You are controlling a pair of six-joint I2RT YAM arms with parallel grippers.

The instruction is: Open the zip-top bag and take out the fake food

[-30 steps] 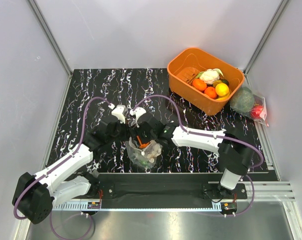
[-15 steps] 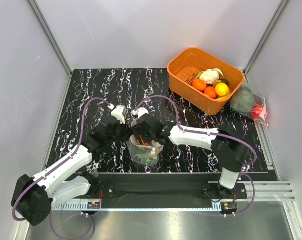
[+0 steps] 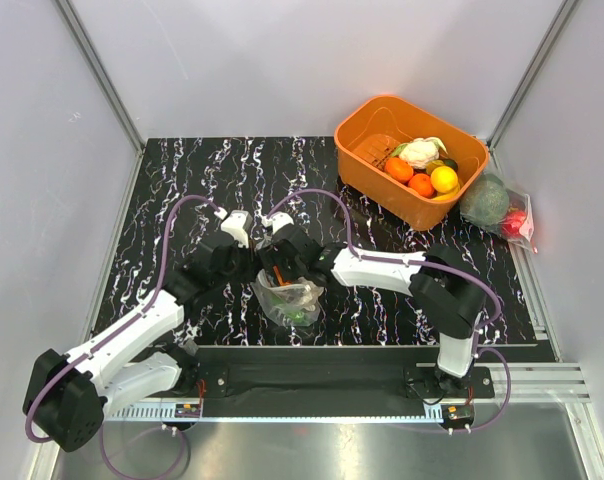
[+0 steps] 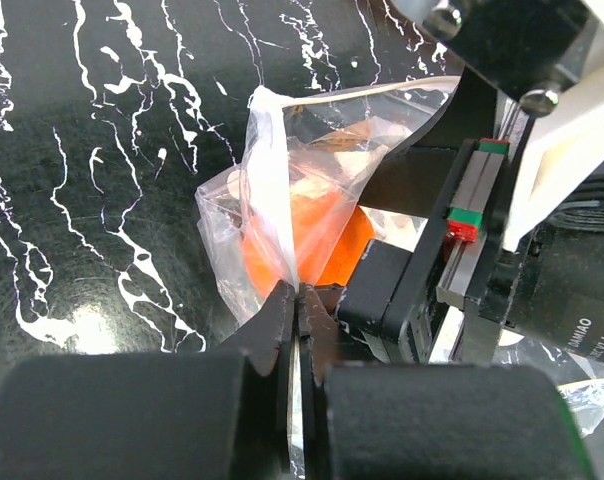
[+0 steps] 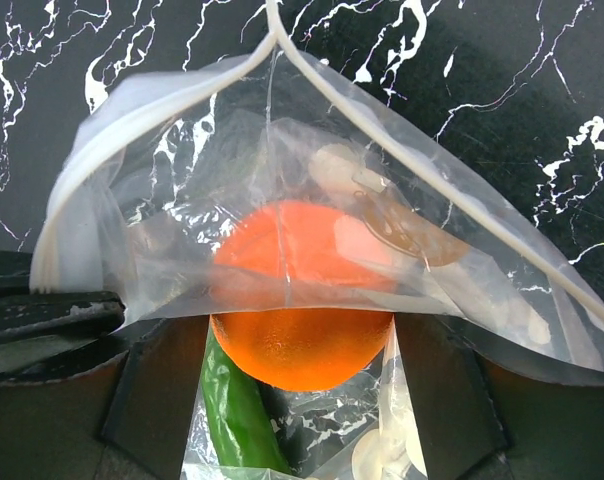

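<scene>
Black marbled table (image 3: pixel 182 170), near edge, centre: zip-top bag (image 3: pixel 288 300) stands mouth-up between both arms. Its rim pinched by left gripper (image 4: pixel 298 300), jaws closed on film. From right side, right gripper (image 3: pixel 280 268) at bag mouth, jaws wide, orange fruit (image 5: pixel 297 335) directly between them, not clamped; green vegetable (image 5: pixel 234 412) alongside, long axis along reach. Far right: orange bin (image 3: pixel 367 185), well apart.
</scene>
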